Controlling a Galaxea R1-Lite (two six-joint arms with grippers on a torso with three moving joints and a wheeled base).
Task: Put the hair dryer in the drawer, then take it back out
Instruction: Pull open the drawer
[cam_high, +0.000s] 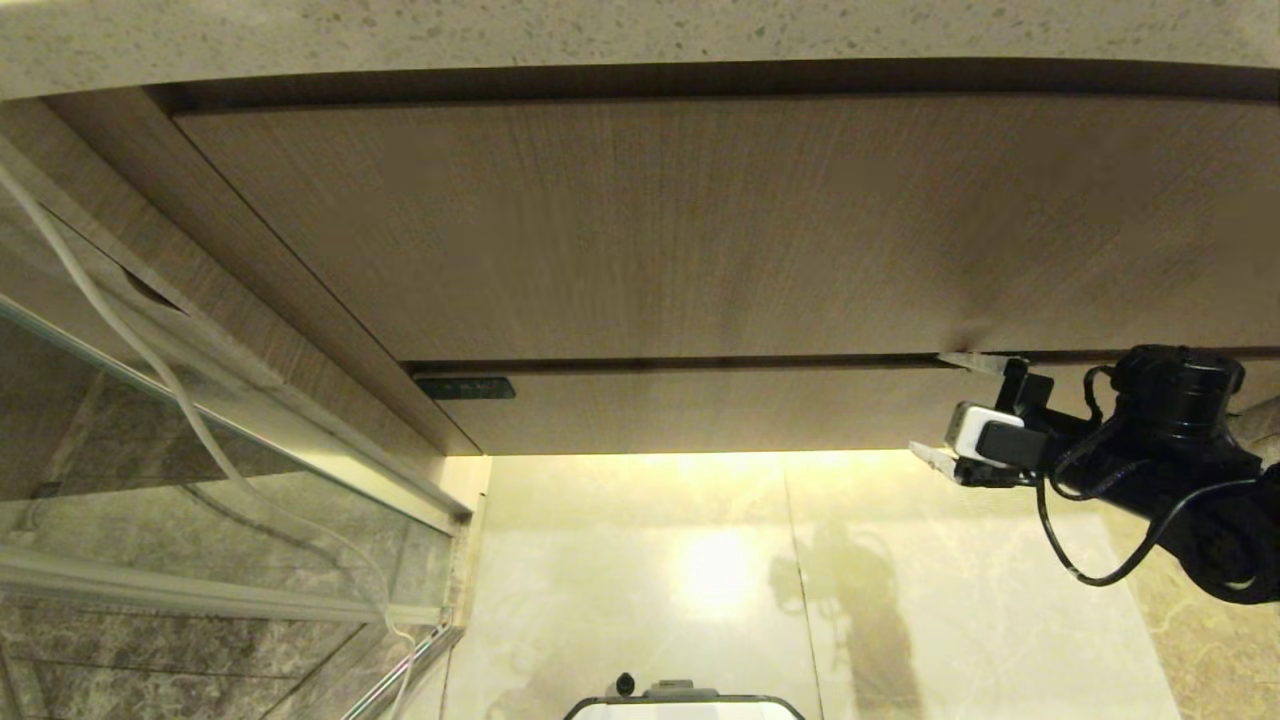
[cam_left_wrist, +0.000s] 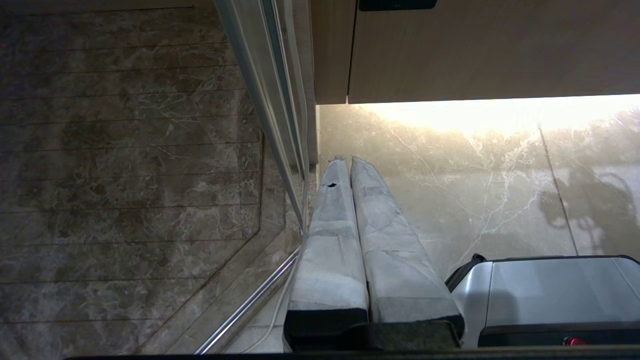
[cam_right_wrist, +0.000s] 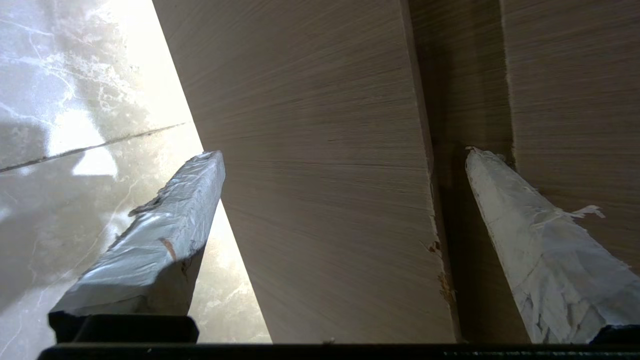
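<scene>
Head view is showing the right tool (cam_high: 952, 410) at three o'clock, fingers spread wide, straddling the closed drawer (cam_high: 700, 405) front's edge. Left tool (cam_left_wrist: 345, 159), fingers together, is hanging over the floor (cam_left_wrist: 475, 190); hair dryer unseen.

Speckled stone countertop (cam_high: 600, 40) runs across the top of the head view, with 1 tall wood-grain panel (cam_high: 700, 230) directly under it and a small dark rectangular plate (cam_high: 465, 387) just below that panel's lower left corner. To the left, a glass pane (cam_high: 200, 420) in a pale metal frame (cam_high: 330, 440) stands beside the cabinet side; 1 thin white cord (cam_high: 120, 330) trails down along it, and dark veined marble tiles (cam_left_wrist: 125, 150) show behind the glass. Glossy cream marble floor (cam_high: 650, 600) lies below, with 1 bright light reflection and thin tile joints.
</scene>
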